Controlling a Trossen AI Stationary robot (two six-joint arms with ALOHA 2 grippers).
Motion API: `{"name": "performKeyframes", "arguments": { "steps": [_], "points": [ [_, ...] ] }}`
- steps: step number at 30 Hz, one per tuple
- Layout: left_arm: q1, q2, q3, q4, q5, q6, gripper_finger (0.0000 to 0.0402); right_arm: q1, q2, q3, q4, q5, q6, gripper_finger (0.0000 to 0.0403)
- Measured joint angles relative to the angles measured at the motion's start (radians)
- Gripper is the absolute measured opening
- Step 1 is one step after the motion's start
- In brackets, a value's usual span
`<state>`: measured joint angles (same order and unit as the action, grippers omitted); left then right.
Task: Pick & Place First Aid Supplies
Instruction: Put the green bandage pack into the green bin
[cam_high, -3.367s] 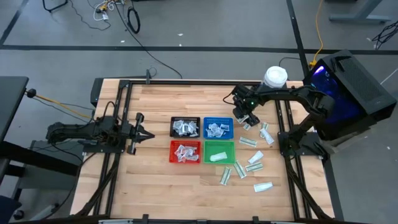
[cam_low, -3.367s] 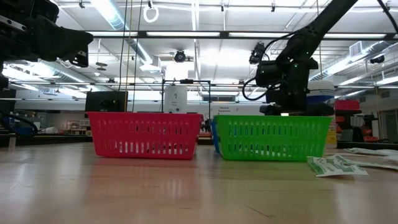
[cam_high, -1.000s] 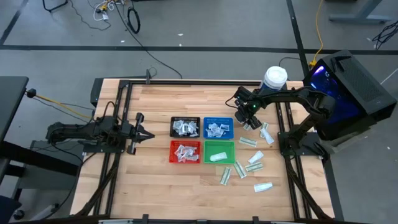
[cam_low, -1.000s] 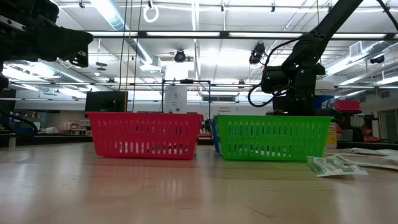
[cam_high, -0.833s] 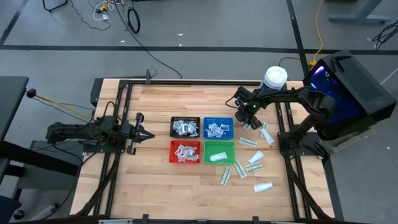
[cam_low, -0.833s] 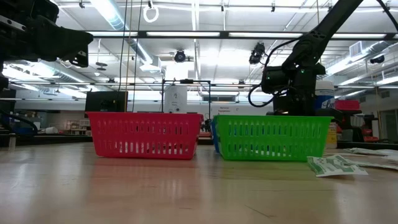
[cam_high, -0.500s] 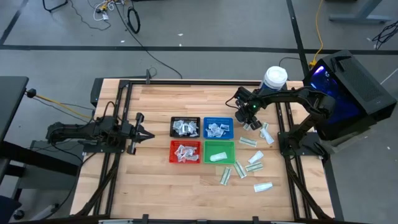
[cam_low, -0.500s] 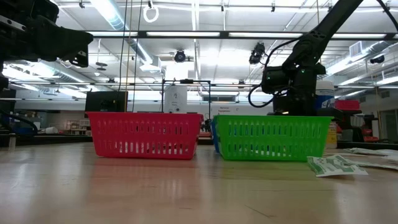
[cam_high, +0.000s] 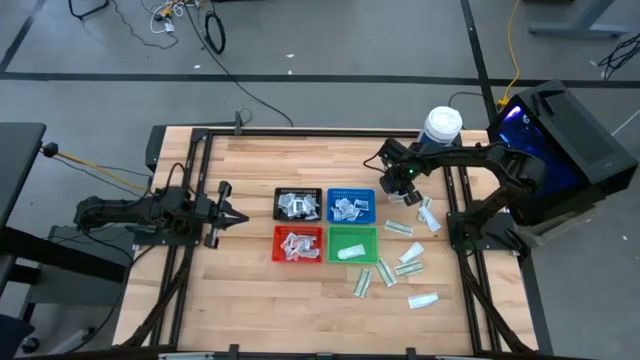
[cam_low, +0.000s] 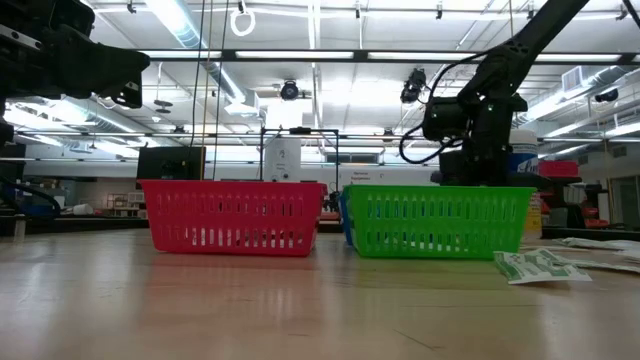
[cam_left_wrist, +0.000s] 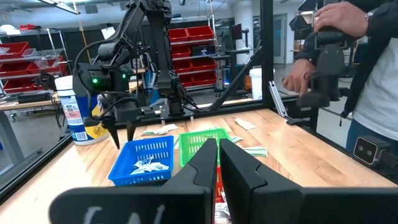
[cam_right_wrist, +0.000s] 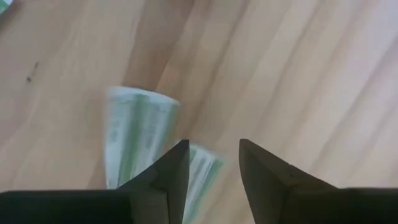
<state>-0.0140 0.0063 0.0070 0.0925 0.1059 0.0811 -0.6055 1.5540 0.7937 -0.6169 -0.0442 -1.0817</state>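
Four mesh trays sit in a square block at the table's middle: black tray (cam_high: 297, 204) and blue tray (cam_high: 351, 205) behind, red tray (cam_high: 299, 244) and green tray (cam_high: 352, 243) in front, each with packets inside. Most of the loose first aid supplies (cam_high: 405, 262) lie on the bare wood to the right of that block (long white-and-green ones, scattered at odd angles), running from beside the blue tray forward past the green one.

The right gripper (cam_high: 405, 190) hangs above the rear end of that scatter, just right of the blue tray and in front of the white jar (cam_high: 441, 126). Its own wrist camera looks straight down between the two dark fingers (cam_right_wrist: 165, 177), which stand a narrow gap apart with bare wood showing between them; a white-and-green packet (cam_right_wrist: 134, 140) lies flat on the table just past one fingertip, partly hidden by it. Nothing is seen clamped between the fingers.

The left gripper (cam_high: 228, 212) waits well to the left of the trays, level with their middle, pointing toward them, its fingers (cam_left_wrist: 239, 171) pressed nearly together and holding nothing.

Beyond the table's front edge a person (cam_left_wrist: 364, 74) stands, one hand (cam_left_wrist: 297, 79) on a dark stand.
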Motion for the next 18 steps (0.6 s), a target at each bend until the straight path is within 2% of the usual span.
{"name": "performKeyframes", "arguments": {
  "steps": [12, 18],
  "points": [
    [0.0, 0.0, 0.0, 0.0, 0.0, 0.0, 0.0025, 0.011, -0.078, 0.002, 0.036, 0.007, 0.006, 0.0141],
    [0.0, 0.0, 0.0, 0.0, 0.0, 0.0, 0.0025, 0.011, -0.081, 0.003, 0.041, 0.007, 0.129, 0.0141]
  ]
}}
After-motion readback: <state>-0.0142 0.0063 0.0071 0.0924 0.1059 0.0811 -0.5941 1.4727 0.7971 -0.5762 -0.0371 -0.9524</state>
